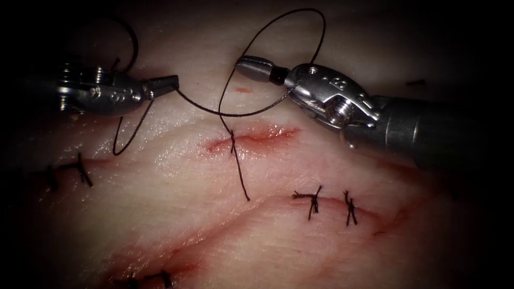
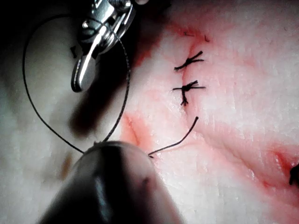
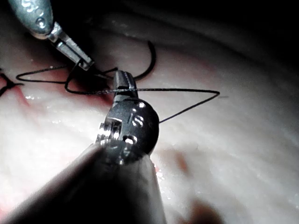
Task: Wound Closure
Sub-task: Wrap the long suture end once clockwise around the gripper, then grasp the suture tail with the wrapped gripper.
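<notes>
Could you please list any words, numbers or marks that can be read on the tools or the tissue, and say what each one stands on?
No text can be read.
Right claw: small engraved marks on its wrist housing, too small to read.
Left claw: similar marks on its housing, too blurred to read.
Tissue and thread: no writing.

The thread (image 1: 242,113) passes behind the right claw (image 1: 256,68) (needle visible by the left claw); dark edges swallow detail.

Dark thread (image 1: 233,113) through red cut (image 1: 251,138) in tissue (image 1: 176,176), looped above.
</notes>
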You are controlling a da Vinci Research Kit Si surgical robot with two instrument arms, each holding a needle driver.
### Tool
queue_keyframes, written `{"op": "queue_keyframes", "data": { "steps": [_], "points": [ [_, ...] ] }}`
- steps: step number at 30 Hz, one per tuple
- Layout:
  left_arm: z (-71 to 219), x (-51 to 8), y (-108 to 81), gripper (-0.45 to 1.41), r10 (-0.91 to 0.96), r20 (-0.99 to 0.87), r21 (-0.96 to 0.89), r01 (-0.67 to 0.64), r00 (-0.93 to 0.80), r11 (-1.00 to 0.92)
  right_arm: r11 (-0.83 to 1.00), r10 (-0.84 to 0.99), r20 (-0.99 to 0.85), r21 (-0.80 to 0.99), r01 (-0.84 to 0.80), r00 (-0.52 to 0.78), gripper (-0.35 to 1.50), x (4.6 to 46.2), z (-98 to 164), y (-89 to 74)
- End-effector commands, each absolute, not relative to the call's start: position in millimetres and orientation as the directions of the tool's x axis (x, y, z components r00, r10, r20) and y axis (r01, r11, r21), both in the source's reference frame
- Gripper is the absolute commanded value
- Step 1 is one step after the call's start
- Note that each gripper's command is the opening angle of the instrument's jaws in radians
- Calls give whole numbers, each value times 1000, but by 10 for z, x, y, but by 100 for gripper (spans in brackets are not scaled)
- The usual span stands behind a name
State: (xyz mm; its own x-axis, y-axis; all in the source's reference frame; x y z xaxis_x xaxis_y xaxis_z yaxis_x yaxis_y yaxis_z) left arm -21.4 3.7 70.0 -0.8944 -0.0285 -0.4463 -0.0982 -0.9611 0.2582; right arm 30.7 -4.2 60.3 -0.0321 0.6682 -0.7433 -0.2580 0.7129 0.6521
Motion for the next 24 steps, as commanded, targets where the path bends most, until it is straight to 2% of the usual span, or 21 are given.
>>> {"op": "queue_keyframes", "data": {
  "steps": [1, 8, 17, 24],
  "points": [
    [712, -222, 43, -45, -35, -431, 266, -90, -902, -960, 717, 668, -743, 657, -234, -40, -35, 318, 597, -36],
    [771, -236, 43, -45, -15, -336, 296, -90, -942, -951, 740, 670, -742, 670, -61, -25, -35, 334, 582, -48],
    [803, -253, 58, -45, 60, -270, 315, -147, -961, -938, 746, 615, -774, 632, 207, 147, -35, 374, 576, -87],
    [785, -247, 85, -45, 84, -273, 302, -169, -958, -938, 719, 556, -784, 620, 314, 276, -35, 374, 599, -120]
  ]
}}
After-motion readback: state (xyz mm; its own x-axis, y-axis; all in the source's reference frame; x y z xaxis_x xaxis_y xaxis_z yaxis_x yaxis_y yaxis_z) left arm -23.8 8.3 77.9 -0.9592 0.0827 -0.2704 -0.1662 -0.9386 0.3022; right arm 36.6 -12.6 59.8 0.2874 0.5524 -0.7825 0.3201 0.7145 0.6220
